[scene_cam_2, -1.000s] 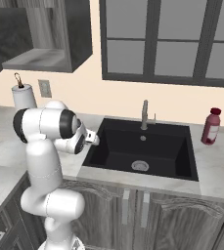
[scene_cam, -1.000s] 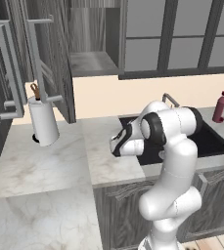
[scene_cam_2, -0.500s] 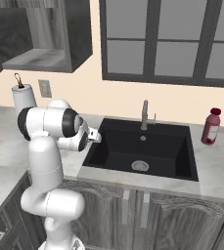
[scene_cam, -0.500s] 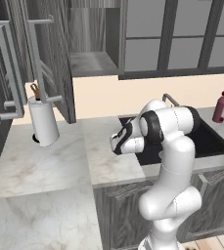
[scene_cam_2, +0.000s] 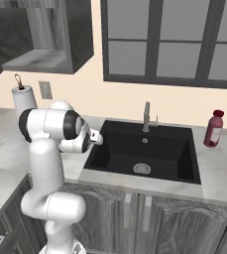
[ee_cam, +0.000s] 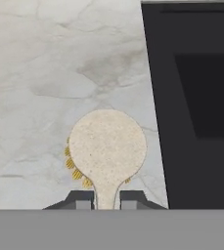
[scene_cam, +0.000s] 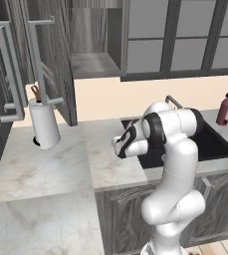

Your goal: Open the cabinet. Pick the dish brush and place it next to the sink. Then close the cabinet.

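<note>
In the hand view my gripper (ee_cam: 106,199) is shut on the thin handle of the dish brush (ee_cam: 107,145). Its round cream head, with yellow bristles underneath, hangs over the white marble counter (ee_cam: 45,73), just left of the black sink (ee_cam: 196,97). From the left base view the gripper (scene_cam: 118,147) sits low over the counter beside the sink (scene_cam: 212,144). The cabinet (scene_cam: 93,62) above stands open, its dark door (scene_cam: 58,69) swung out to the left. The right base view shows the open cabinet (scene_cam_2: 35,59), the gripper (scene_cam_2: 97,139) and the sink (scene_cam_2: 144,149).
A paper towel roll (scene_cam: 43,124) stands on the counter at the left, under the open door. A red bottle (scene_cam: 226,109) stands right of the sink, and a silver faucet (scene_cam_2: 147,116) rises behind the basin. Glass-paned upper cabinets (scene_cam_2: 184,39) hang above the sink.
The arm's elbow has shifted a little to the right in the right base view. The gripper stays low by the sink's left edge, still shut on the dish brush.
</note>
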